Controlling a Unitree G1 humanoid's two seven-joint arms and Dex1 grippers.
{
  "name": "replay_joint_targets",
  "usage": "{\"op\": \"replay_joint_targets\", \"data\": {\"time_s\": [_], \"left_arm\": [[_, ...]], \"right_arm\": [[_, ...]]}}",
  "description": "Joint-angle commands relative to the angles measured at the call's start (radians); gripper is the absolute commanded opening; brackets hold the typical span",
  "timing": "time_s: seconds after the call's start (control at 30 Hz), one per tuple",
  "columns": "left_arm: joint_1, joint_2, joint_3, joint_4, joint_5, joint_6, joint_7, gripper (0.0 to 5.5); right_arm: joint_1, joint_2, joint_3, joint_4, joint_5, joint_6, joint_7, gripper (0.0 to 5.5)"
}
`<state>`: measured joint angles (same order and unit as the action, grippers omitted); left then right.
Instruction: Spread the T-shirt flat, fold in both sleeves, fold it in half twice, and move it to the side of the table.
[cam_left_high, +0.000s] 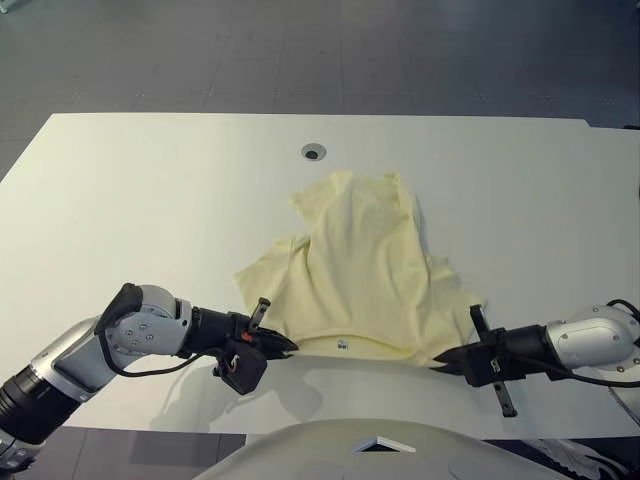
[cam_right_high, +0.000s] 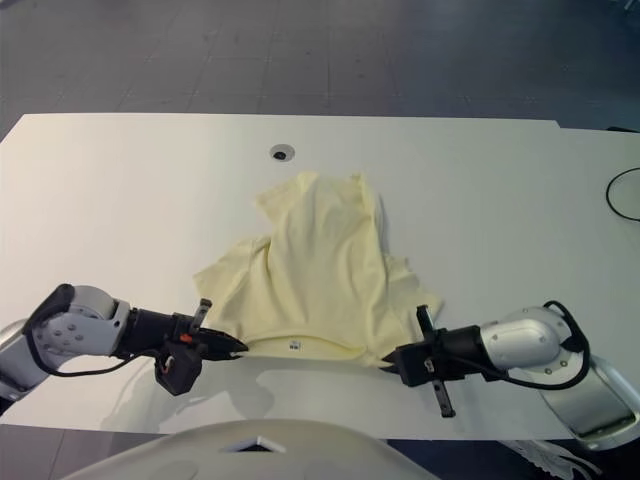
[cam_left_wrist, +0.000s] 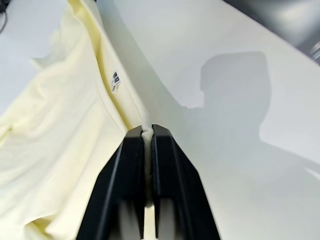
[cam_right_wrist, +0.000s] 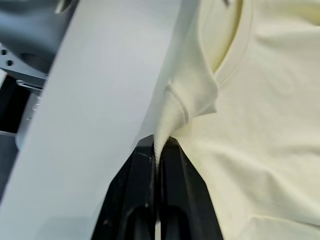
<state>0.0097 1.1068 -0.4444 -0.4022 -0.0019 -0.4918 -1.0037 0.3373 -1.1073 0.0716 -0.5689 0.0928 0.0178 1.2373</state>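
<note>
A pale yellow T-shirt (cam_left_high: 360, 270) lies bunched on the white table (cam_left_high: 130, 210), narrow at the far end and wider toward me, with its near edge lifted. My left gripper (cam_left_high: 288, 346) is shut on the shirt's near left corner. My right gripper (cam_left_high: 444, 359) is shut on the near right corner. In the left wrist view the black fingers (cam_left_wrist: 134, 165) pinch a thin fold of the T-shirt (cam_left_wrist: 60, 135). In the right wrist view the ribbed collar (cam_right_wrist: 167, 120) runs down between the shut fingers (cam_right_wrist: 172, 170).
A small round hole (cam_left_high: 314, 152) sits in the table just beyond the shirt. Bare tabletop stretches to the left and right of the shirt. The table's near edge lies just below both grippers. A black cable (cam_right_high: 622, 195) loops at the far right.
</note>
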Motion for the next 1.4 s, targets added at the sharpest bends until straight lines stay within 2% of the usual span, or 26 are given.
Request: {"op": "replay_joint_targets", "data": {"time_s": [0.03,0.13,0.17,0.2,0.43,0.57,0.67,0.77,0.93,1.2,1.3,1.4], "left_arm": [[0.05,0.001,0.008,-0.026,-0.004,0.029,-0.031,0.01],[0.079,0.004,0.024,-0.048,-0.026,0.041,-0.04,0.01],[0.086,0.008,0.036,-0.058,-0.045,0.044,-0.042,0.37],[0.096,0.01,0.054,-0.072,-0.07,0.052,-0.041,0.44],[0.255,0.116,0.25,-0.134,-0.313,0.099,-0.087,1.7],[0.287,0.143,0.363,-0.107,-0.464,0.142,-0.158,2.27],[0.263,0.131,0.408,-0.067,-0.483,0.165,-0.19,2.72],[0.136,0.058,0.403,0.033,-0.389,0.162,-0.152,3.2],[-0.073,-0.117,0.32,0.257,-0.082,0.062,-0.022,4.03],[-0.191,-0.246,0.232,0.499,0.174,-0.081,0.113,5.39],[-0.174,-0.252,0.21,0.527,0.175,-0.1,0.104,5.4],[-0.165,-0.237,0.205,0.546,0.176,-0.116,0.098,5.4]], "right_arm": [[0.02,-0.022,-0.002,-0.002,-0.015,-0.005,0.001,0.0],[0.034,-0.016,0.002,-0.015,-0.009,0.005,-0.003,0.0],[0.033,-0.014,-0.002,-0.018,-0.003,0.009,-0.005,0.0],[0.03,-0.011,-0.009,-0.019,0.003,0.008,-0.008,0.0],[0.041,-0.025,-0.103,-0.012,0.079,-0.016,0.009,1.24],[0.073,-0.038,-0.196,-0.038,0.164,0.007,0.046,1.79],[0.067,-0.04,-0.244,-0.031,0.193,0.011,0.059,2.23],[-0.001,-0.031,-0.266,0.001,0.21,0.032,0.037,2.7],[-0.082,-0.012,-0.237,0.136,0.157,0.021,0.0,3.5],[-0.232,0.068,-0.065,0.331,-0.11,-0.065,-0.169,4.82],[-0.266,0.092,-0.017,0.377,-0.178,-0.087,-0.211,5.33],[-0.29,0.108,0.025,0.427,-0.242,-0.111,-0.243,5.38]]}}
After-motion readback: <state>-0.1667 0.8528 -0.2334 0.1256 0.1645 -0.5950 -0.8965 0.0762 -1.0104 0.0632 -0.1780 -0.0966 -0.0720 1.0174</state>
